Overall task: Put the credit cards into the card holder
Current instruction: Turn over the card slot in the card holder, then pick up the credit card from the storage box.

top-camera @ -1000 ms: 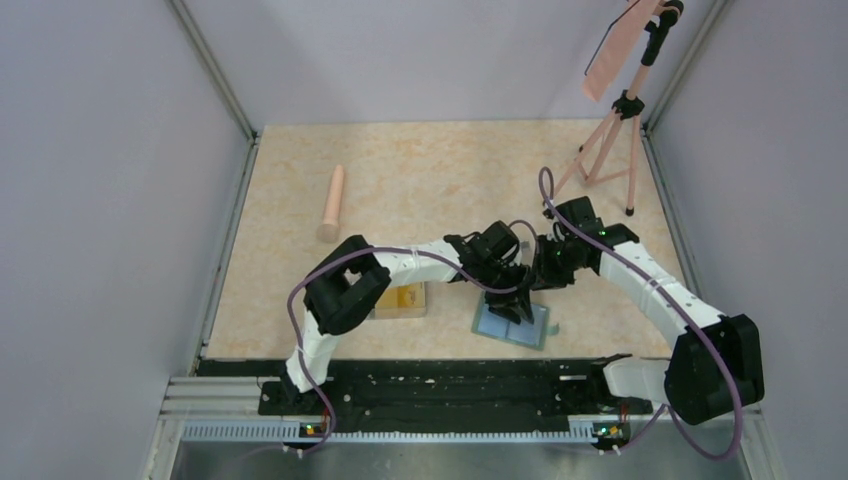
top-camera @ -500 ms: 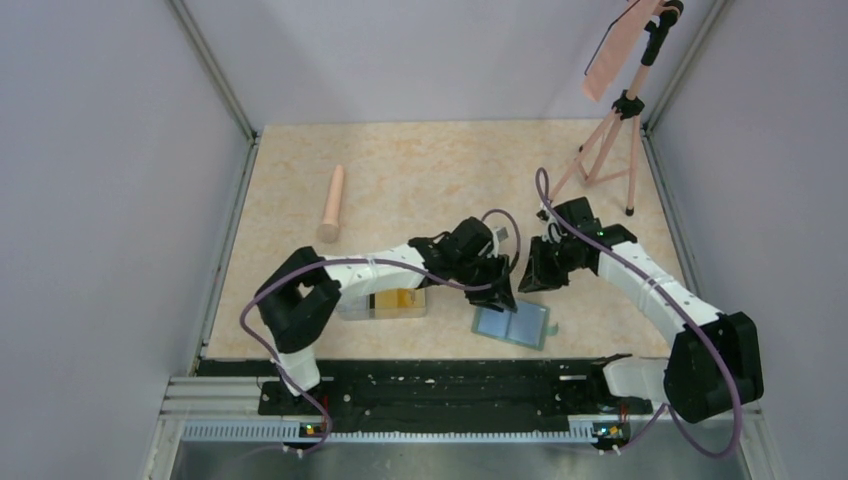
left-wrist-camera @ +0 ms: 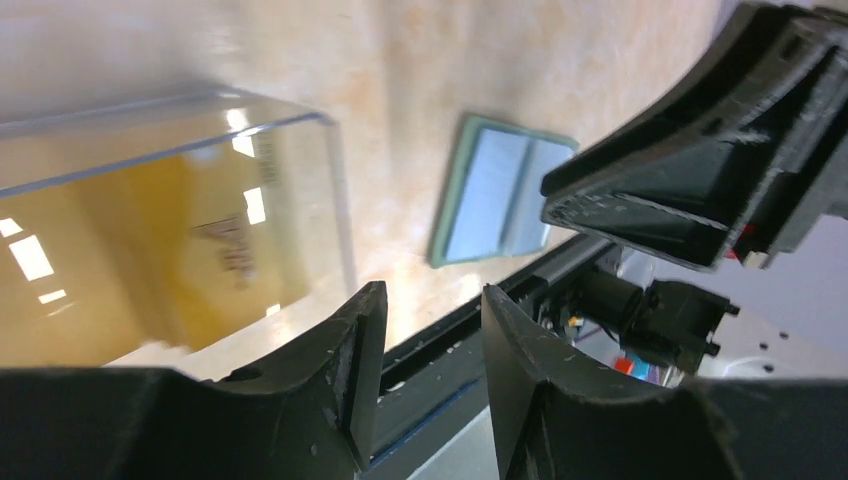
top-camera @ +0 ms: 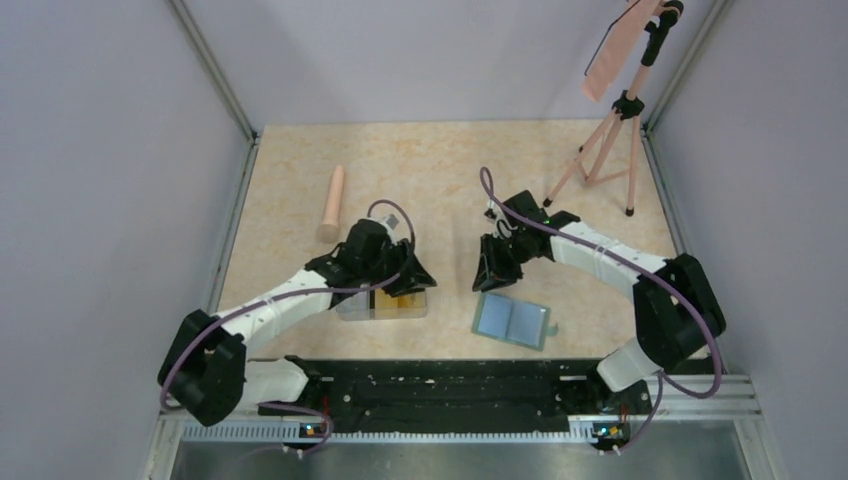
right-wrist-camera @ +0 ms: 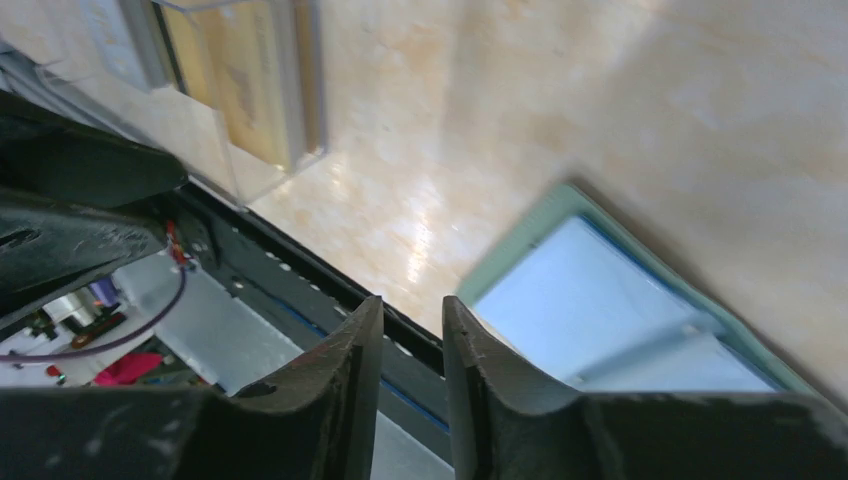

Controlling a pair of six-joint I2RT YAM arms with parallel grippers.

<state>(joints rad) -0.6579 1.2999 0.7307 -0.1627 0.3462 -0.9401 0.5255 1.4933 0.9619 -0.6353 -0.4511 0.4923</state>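
Now your card holder [top-camera: 512, 320] lies open by the table's [top-camera: 450, 170] near edge, right of centre. Yellow credit cards [top-camera: 405, 298] sit in the clear box [top-camera: 352, 308]. Both empty: left jaws half-parted, right jaws narrow.

Enclosed cell, pale lilac walls [top-camera: 110, 200], even light
Beige marbled tabletop [top-camera: 440, 170]; metal posts [top-camera: 215, 70] at far corners; pink tripod [top-camera: 610, 140] far right with tilted pink panel [top-camera: 612, 50]; black rail [top-camera: 450, 385] along near edge

Bright, even light falls from above, with faint soft shadows. White lamp reflections glare on the clear rectangular plastic box [left-wrist-camera: 170, 230]. Both wrist views are blurred.
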